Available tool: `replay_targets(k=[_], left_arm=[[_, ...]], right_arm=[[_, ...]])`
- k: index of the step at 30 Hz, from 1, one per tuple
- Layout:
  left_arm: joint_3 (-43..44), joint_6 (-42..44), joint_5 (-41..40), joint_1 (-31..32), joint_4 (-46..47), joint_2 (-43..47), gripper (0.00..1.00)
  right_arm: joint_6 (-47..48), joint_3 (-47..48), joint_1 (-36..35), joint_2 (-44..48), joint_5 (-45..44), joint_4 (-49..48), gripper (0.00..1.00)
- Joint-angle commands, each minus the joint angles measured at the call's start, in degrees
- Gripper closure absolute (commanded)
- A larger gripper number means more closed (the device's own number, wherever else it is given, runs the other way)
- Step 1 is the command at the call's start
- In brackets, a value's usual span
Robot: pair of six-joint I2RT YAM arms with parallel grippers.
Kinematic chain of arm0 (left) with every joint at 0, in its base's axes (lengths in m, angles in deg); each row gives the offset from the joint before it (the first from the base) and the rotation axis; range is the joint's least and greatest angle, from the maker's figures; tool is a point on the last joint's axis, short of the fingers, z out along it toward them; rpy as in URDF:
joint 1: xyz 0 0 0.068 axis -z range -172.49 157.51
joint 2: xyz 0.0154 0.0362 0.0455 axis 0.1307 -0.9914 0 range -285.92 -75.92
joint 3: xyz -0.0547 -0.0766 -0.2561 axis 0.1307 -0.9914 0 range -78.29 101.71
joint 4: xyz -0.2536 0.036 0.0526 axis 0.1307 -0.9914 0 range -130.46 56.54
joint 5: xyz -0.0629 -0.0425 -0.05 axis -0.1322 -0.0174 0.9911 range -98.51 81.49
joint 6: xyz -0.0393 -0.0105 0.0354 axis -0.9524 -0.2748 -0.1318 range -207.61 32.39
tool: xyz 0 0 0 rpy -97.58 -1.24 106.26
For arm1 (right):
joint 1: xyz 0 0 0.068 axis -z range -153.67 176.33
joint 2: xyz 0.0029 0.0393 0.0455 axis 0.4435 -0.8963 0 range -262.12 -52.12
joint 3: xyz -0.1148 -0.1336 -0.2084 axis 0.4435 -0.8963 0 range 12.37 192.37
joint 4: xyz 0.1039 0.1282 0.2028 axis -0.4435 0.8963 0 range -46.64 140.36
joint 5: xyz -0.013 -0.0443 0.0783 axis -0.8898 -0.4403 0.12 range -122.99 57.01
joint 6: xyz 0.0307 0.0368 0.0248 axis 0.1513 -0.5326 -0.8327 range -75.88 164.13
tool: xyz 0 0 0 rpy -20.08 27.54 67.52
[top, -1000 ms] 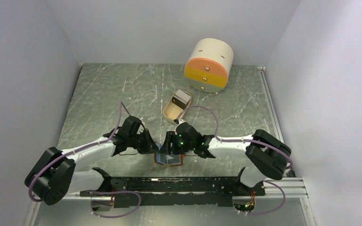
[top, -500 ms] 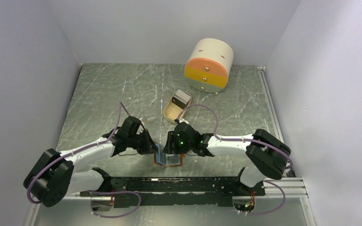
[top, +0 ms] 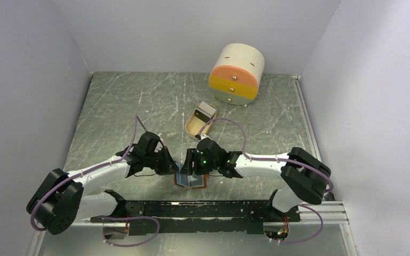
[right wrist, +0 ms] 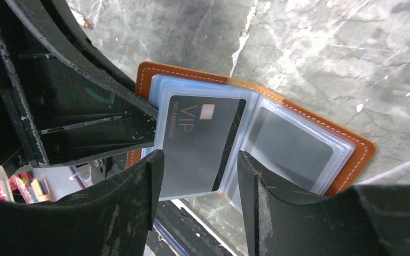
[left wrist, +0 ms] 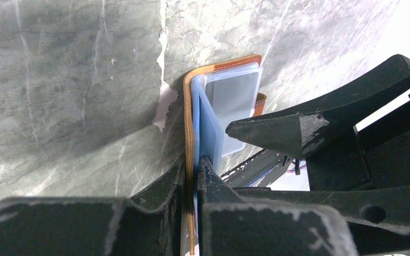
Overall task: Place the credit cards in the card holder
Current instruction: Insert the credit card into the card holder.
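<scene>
The left gripper (left wrist: 192,172) pinches the open tan-brown leather card holder (right wrist: 353,153) at the grey marbled table (top: 139,106) edge nearest the arms; the right gripper (right wrist: 199,156), spread wide and empty, straddles the dark glossy plastic credit card (right wrist: 197,128) directly beneath it

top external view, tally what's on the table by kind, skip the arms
card holder: 1
beige tray: 1
round drawer box: 1
total: 3
The cards are too small to count from this view.
</scene>
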Motion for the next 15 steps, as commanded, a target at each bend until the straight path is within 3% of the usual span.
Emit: replay_targets(k=[1,15], left_arm=[[0.73,-0.40,0.22,0.43,0.35,0.03,0.91],[-0.01,-1.20,0.39,0.43,1.42,0.61,0.91]], right_arm=[[-0.23,1.27,-0.56,-0.53,0.45,-1.24,0.40],[0.64,1.94,-0.99,-2.77,-1.99,0.92,0.46]])
